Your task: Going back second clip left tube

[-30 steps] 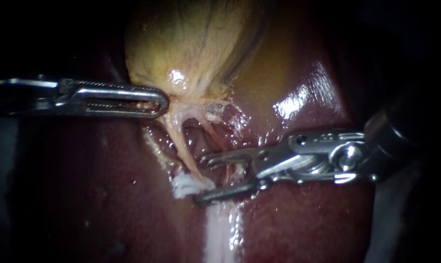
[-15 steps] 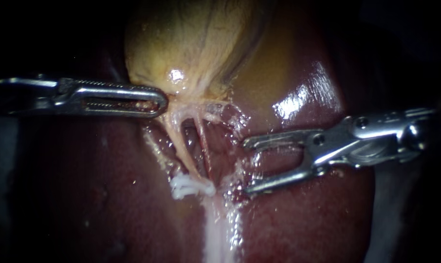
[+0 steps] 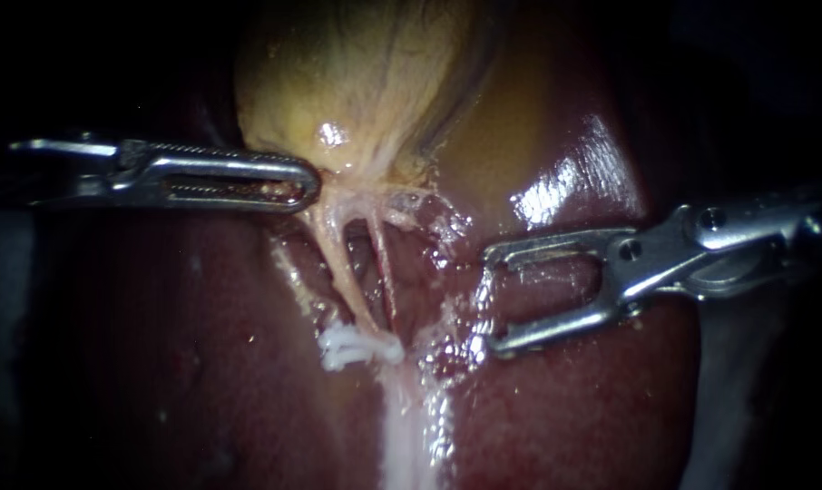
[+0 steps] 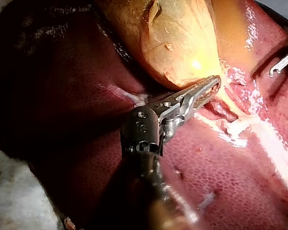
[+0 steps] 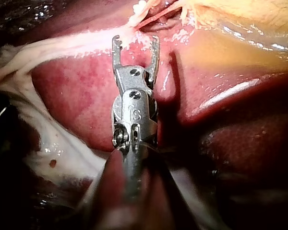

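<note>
Surface: the liver (image 3: 202, 363) was dark red, wet and glossy. It lay on a pale underlay (image 4: 9, 201), and a whitish band of tissue (image 3: 406, 426) ran down it.
Room: my endoscope view was dark all around the organ.
Gallbladder (image 3: 357, 82): yellow-tan, directly above the tubes.
Left tube (image 3: 341, 268): a pale strand running from the gallbladder's neck down to the white clip (image 3: 357, 345). A thin reddish tube (image 3: 384, 272) lay just beside it.
White clip: it sat across the left tube's lower end, touching the band of tissue.
Left instrument (image 3: 302, 184): jaws pressed together on the gallbladder's lower edge.
Right instrument (image 3: 490, 298): jaws spread and empty over the liver, beside the tubes and apart from the white clip.
Cut off: the gallbladder's top and both shafts.
Hard to make out: I could not tell whether the white clip was one piece or two.
</note>
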Motion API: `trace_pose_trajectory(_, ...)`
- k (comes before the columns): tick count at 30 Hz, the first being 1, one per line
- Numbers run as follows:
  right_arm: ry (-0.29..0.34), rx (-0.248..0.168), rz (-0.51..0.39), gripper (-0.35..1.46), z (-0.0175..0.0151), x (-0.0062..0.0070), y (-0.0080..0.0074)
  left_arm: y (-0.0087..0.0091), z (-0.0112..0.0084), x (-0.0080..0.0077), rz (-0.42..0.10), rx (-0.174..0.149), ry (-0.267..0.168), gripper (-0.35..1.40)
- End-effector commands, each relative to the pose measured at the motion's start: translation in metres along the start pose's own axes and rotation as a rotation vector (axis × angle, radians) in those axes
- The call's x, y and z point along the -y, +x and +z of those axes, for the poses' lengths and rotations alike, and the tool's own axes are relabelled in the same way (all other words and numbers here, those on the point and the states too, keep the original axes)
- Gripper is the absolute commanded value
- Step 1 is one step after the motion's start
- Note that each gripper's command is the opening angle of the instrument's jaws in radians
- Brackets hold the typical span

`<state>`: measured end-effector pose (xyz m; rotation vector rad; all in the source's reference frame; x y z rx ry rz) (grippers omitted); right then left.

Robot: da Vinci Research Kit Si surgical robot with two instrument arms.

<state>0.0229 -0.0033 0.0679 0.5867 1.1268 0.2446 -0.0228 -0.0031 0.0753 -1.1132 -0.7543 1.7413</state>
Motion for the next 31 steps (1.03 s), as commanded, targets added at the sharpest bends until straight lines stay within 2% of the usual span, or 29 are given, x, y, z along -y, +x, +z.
trace_pose_trajectory(1,-0.002,0.000,0.001,0.49,-0.0001,0.0000,0.0000,0.0000,0.0003,0.0002,0.002,0.000,0.003,-0.35)
trace_pose_trajectory(7,-0.013,0.001,-0.003,0.49,-0.0007,-0.0001,0.0002,-0.0006,0.0021,0.0015,-0.004,0.007,0.016,-0.35)
trace_pose_trajectory(13,-0.016,-0.002,-0.007,0.49,-0.0009,-0.0002,0.0003,-0.0014,0.0038,0.0017,-0.010,0.022,0.016,-0.35)
trace_pose_trajectory(31,-0.017,-0.008,-0.005,0.49,-0.0010,-0.0003,0.0005,-0.0016,0.0043,0.0018,-0.009,0.027,0.019,-0.35)
